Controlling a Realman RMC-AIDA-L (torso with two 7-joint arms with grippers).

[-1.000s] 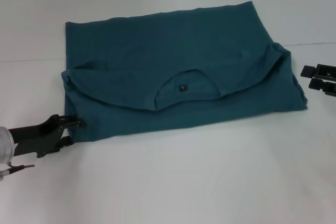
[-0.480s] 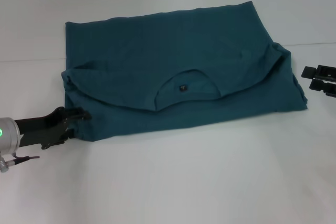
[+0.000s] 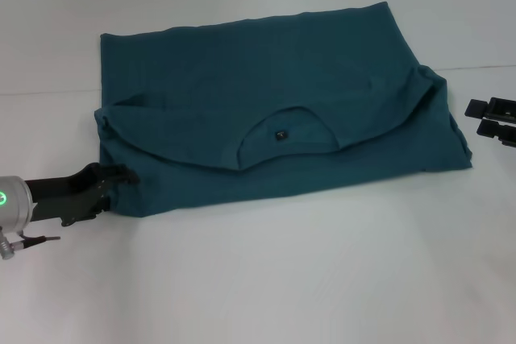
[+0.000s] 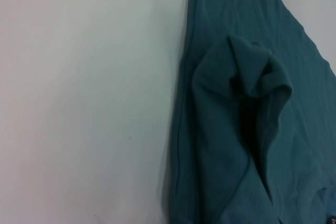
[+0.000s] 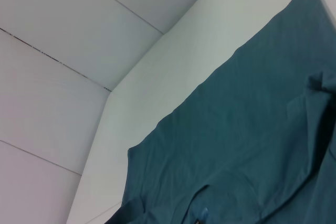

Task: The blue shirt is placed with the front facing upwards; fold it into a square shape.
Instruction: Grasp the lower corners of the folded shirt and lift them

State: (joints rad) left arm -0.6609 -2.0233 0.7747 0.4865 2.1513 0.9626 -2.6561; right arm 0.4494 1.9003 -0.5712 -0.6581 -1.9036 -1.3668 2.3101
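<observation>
Fingers of the left gripper [image 3: 121, 174] reach in low from the near left and meet the near-left corner of the blue shirt [image 3: 266, 110]; whether they pinch the cloth or only touch it, cannot tell, since the dark tips merge with the fabric edge in the head view and the left wrist view shows no fingers at all. Shirt lies mid-table, partly folded into a broad band: plain teal upper layer turned down toward the robot, its curved edge running across the width, with the ribbed collar [image 3: 284, 130] opening showing near the middle and a small dark label [image 3: 280, 134] inside it. No print visible. Right end of the shirt bunches slightly into a raised fold; left end has a rolled, puckered lip of cloth [image 4: 252, 72], seen close in the left wrist view beside a straight hemmed edge. Shirt's far edge lies flat and straight, seen in the right wrist view against the pale surface. White table [image 3: 282, 279] bare around the shirt on the near side. Right gripper [image 3: 493, 118] rests at the right edge of the head view, near but apart from the shirt's right end, fingers spread with a clear gap and holding nothing. Pale panelled wall [image 5: 63, 51] stands beyond the table.
</observation>
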